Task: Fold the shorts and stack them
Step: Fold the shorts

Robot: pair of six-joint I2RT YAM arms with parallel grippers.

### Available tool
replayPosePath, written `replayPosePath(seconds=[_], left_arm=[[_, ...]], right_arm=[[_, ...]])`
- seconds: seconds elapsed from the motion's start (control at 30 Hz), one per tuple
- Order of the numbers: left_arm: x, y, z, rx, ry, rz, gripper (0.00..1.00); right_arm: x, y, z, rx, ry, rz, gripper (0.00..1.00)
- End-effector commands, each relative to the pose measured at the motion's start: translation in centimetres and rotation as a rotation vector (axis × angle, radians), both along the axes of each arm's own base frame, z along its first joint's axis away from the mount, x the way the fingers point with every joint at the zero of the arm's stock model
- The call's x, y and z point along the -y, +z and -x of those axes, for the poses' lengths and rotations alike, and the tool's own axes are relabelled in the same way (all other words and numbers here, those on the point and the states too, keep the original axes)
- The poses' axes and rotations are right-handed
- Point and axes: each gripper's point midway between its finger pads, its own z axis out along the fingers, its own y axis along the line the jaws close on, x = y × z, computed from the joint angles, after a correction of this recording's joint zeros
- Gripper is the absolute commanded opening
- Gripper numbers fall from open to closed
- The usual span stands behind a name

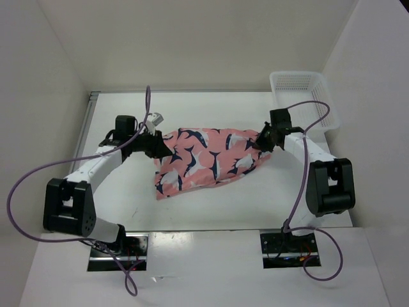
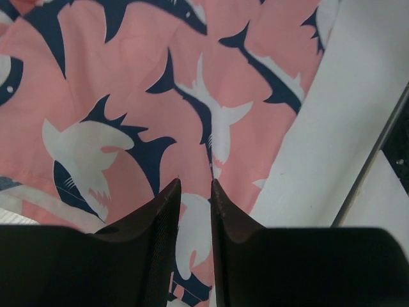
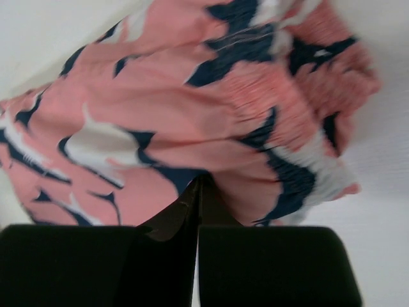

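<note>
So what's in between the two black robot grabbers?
The soft salmon-pink fabric shorts with navy-and-white sharks stretch across the whole gap from the left gripper to the right gripper; the top view shows it.

The shorts [image 1: 208,160] are seen spread across the middle of the white table [image 1: 128,204], salmon-pink with navy-and-white shapes, with the lower left corner lying nearest the arm bases. The left gripper [image 1: 160,144] is set against the upper left corner of the fabric and the right gripper [image 1: 262,142] against its upper right corner, with the left jaws part open and the right jaws shut. A white mesh basket [image 1: 300,96] is placed at the far right corner of the table, apart from the shorts, and purple cables [image 1: 148,102] are looped from both arms.
</note>
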Motion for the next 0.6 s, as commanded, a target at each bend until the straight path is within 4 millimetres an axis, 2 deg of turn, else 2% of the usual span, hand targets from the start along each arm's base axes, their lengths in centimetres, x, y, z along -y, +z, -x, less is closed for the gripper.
replayPosePath(seconds=[0.0,0.03,0.07,0.1,0.17,0.2,0.3,0.33,0.37,0.4,0.43,0.47,0.5,0.53,0.57], left_arm=[[-0.5,-1.6,-2.1,0.018,0.037,-0.069,0.33],[-0.7,-2.6,-2.0,-0.008,0.043,-0.079,0.33],[-0.9,-4.2,-1.9,-0.057,0.053,-0.097,0.33],[-1.0,-5.0,-1.7,-0.088,0.052,-0.102,0.32],[-1.1,-6.6,-1.4,-0.143,0.056,-0.117,0.32],[-1.3,-7.1,-1.5,-0.153,0.062,-0.126,0.32],[-1.3,-7.6,-1.4,-0.176,0.061,-0.13,0.38],[-1.1,-7.1,-1.6,-0.172,0.054,-0.121,0.41],[-1.1,-6.9,-1.7,-0.172,0.054,-0.121,0.43],[-0.9,-6.4,-2.0,-0.161,0.048,-0.112,0.46],[-0.9,-5.7,-2.1,-0.152,0.048,-0.11,0.49],[-0.7,-4.8,-2.6,-0.138,0.041,-0.1,0.61],[-0.6,-4.1,-2.8,-0.124,0.042,-0.098,0.63],[-0.6,-3.8,-2.8,-0.13,0.042,-0.099,0.64],[-0.6,-3.2,-3.2,-0.119,0.042,-0.098,0.67]], right_arm=[[3.1,-1.5,-1.4,0.014,-0.095,0.119,0.0],[3.9,-3.0,-0.7,-0.021,-0.114,0.154,0.0],[4.1,-3.6,-0.7,-0.035,-0.122,0.169,0.0],[4.4,-5.3,0.0,-0.083,-0.134,0.181,0.0],[4.6,-6.3,0.2,-0.111,-0.145,0.189,0.0],[4.8,-7.4,0.7,-0.141,-0.147,0.202,0.0],[4.8,-7.6,0.7,-0.165,-0.153,0.202,0.02],[4.7,-6.4,0.2,-0.146,-0.155,0.198,0.04],[4.7,-5.3,-0.1,-0.122,-0.157,0.194,0.14],[4.6,-2.5,-0.8,-0.046,-0.156,0.186,0.24],[4.6,-0.8,-1.2,-0.005,-0.16,0.178,0.38],[4.6,0.5,-1.2,0.031,-0.153,0.179,0.73],[4.7,1.9,-1.3,0.064,-0.149,0.179,0.84],[5.1,3.3,-1.4,0.098,-0.164,0.174,0.89],[5.6,2.9,-0.9,0.07,-0.172,0.179,0.95]])
